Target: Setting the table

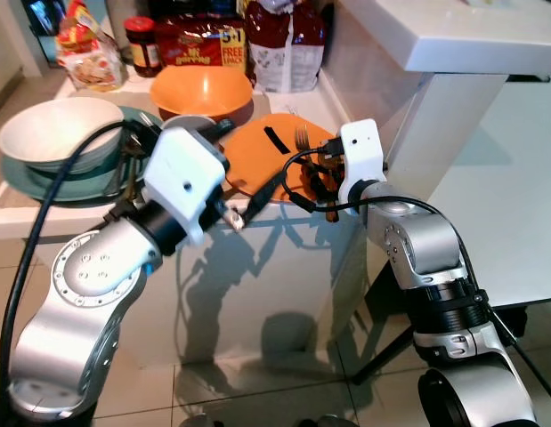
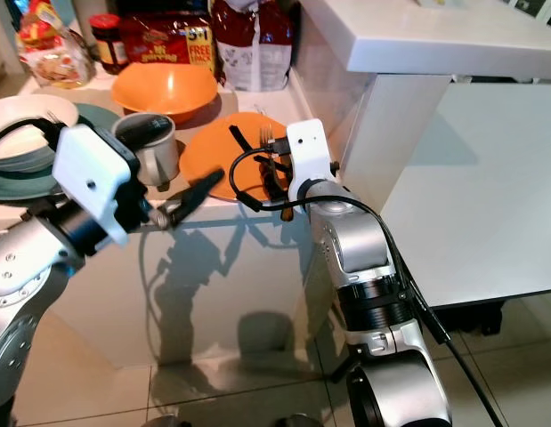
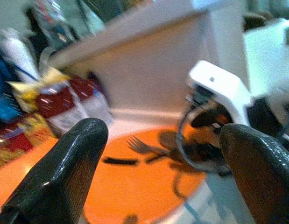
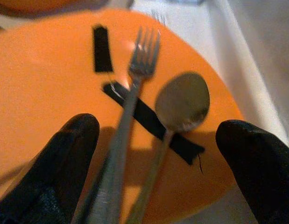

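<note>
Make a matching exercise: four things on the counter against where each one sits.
Things:
1. fork
2. white bowl
3. orange bowl
4. right hand

Places:
A. on the teal plate
B. open, over the cutlery
C. beside the spoon on the orange plate
D. in front of the snack packs

Pairs: 1-C, 2-A, 3-D, 4-B

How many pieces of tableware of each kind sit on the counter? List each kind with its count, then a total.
Bowls: 2, orange and white
Plates: 2, orange and green
Forks: 1
Spoons: 1
Mugs: 1
Total: 7
</note>
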Available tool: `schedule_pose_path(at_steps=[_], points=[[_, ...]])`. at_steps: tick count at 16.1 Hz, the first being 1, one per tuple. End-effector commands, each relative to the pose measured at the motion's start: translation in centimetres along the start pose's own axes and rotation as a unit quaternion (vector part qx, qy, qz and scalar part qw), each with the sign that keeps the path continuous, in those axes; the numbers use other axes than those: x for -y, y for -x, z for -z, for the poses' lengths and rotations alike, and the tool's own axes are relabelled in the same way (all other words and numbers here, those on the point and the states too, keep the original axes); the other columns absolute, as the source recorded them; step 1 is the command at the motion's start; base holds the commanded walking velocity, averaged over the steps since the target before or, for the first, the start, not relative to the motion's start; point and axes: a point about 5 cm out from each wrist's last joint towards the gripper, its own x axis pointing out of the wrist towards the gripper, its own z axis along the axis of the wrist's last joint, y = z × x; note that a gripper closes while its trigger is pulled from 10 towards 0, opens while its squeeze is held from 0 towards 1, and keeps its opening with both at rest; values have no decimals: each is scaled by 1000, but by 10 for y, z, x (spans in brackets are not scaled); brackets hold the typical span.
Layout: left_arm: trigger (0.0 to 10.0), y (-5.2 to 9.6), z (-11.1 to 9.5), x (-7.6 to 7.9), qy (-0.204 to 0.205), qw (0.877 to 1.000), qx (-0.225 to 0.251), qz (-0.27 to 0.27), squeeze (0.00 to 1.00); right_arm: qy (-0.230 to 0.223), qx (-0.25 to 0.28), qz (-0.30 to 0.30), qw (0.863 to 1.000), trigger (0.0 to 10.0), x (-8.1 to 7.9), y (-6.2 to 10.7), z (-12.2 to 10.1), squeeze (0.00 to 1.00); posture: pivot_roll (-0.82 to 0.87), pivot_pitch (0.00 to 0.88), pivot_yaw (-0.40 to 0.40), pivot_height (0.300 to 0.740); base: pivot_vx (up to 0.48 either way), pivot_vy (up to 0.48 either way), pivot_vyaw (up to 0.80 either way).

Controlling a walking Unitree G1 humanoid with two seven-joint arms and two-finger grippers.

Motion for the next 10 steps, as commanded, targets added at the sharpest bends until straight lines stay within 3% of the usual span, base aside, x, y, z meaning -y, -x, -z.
schedule_pose_path(at_steps=[1, 5, 10], points=[[10000, 2, 2, 11, 11, 999, -15, 49, 0, 7, -18, 14, 1000, 10000, 3, -2, -1, 0, 24, 66, -57, 740, 0, 0, 0], [10000, 3, 2, 17, 15, 998, -22, 61, 0, -41, -29, 8, 999, 10000, -2, -4, -6, 0, 22, 68, -57, 740, 0, 0, 0], [10000, 3, 1, 18, 17, 997, -28, 66, 0, -25, -40, 14, 999, 10000, -3, -5, -5, 0, 22, 71, -59, 740, 0, 0, 0]])
